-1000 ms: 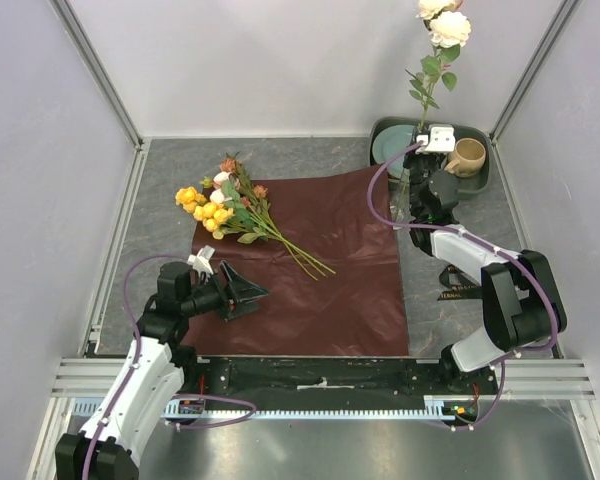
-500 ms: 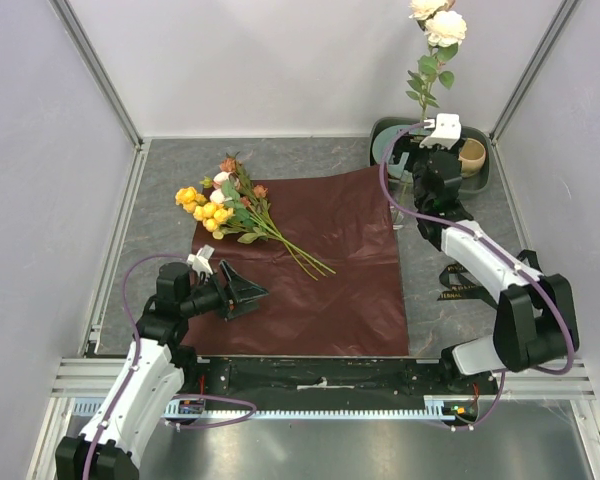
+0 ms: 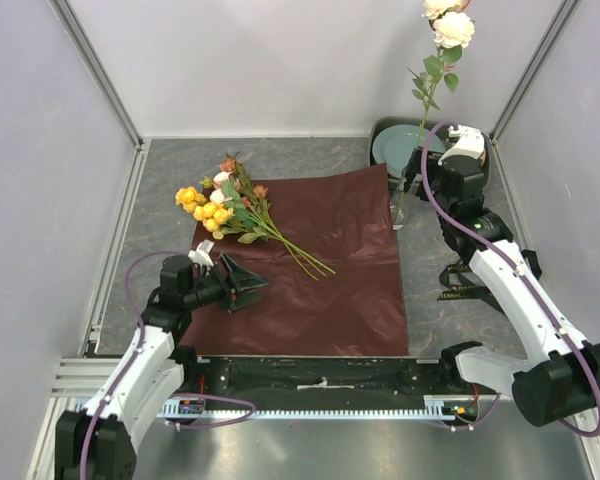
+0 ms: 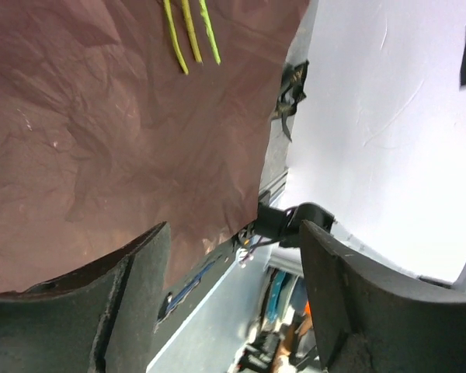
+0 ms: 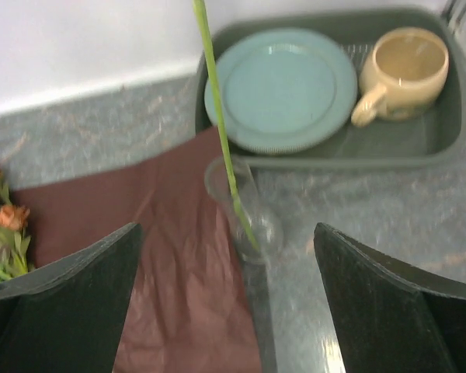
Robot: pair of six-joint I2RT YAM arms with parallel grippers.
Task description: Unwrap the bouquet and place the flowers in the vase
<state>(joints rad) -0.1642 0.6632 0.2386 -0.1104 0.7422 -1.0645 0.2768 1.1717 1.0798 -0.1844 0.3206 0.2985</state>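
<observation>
Maroon wrap paper (image 3: 310, 260) lies flat & open on the worktop (image 3: 160, 190). The flowers (image 3: 230, 205) lie loose on its far-left part, heads toward far left, stem ends (image 4: 190, 31) pointing to the paper's middle. One long rose stem (image 3: 427, 110) w/ cream blooms stands in the vase (image 5: 245, 210), which sits at the paper's far-right edge, just in front of a green tray (image 5: 443, 132) w/ blue plate (image 5: 283, 89) & beige mug (image 5: 400, 70). The right jaws are spread wide, gripping nothing; in the wrist view vase & stem show between the two fingers (image 5: 62, 303), clear of both. The left jaws are also spread wide & empty, low over the paper's near-left area, w/ the flowers' stem ends ahead, well apart. A black ribbon (image 3: 460, 285) lies on the worktop right of the paper.
</observation>
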